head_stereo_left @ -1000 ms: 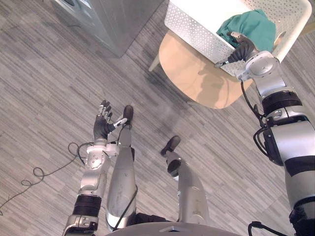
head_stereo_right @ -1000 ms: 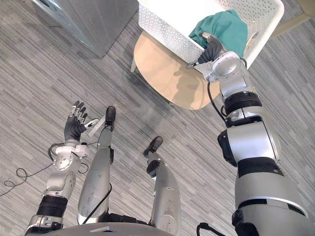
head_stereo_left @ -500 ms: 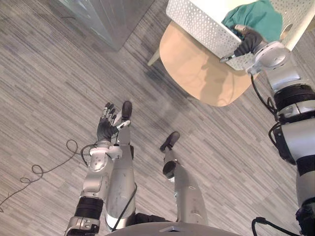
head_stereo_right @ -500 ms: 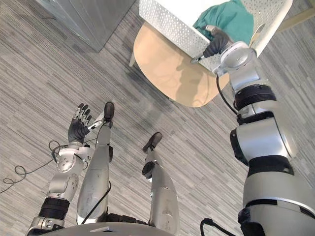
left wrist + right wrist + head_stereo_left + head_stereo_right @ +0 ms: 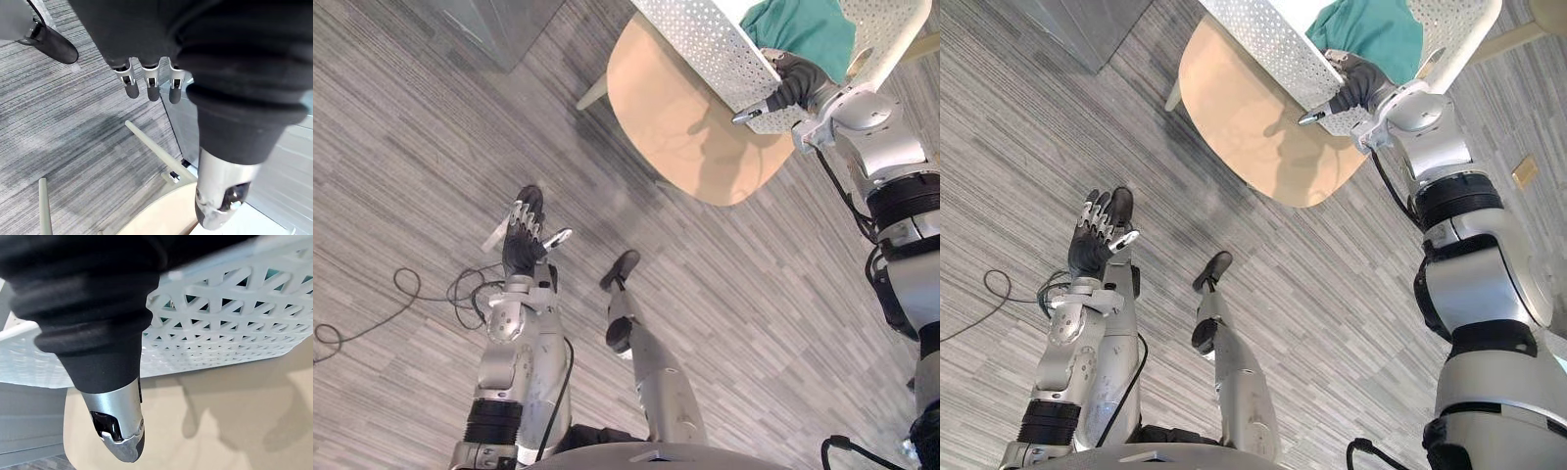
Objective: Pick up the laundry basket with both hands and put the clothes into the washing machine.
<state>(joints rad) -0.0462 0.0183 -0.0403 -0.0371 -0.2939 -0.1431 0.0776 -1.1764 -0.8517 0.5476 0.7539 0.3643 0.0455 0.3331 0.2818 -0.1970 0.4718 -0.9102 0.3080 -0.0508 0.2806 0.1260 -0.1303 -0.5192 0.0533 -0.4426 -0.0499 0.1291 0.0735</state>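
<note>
Fingers (image 5: 1336,59) of your right hand (image 5: 1359,83) hook over the near rim of the laundry basket (image 5: 705,39), with the thumb lying outside against its wall. You're looking at a white plastic basket, its walls pierced with small holes and a handle cutout at one end. It sits on a round pale wooden table (image 5: 675,127). Teal clothes (image 5: 803,24) lie bunched inside, just beside those fingers. Your left hand (image 5: 522,253) hangs over the grey floor (image 5: 411,147), well apart from the table, fingers straight and holding nothing.

Light: bright, even, from overhead.
Shadows: soft; the round table (image 5: 656,88) darkens the floor (image 5: 411,196) off its lower-left edge.
Brightest: white laundry basket (image 5: 705,39) wall, top of frame.
</note>
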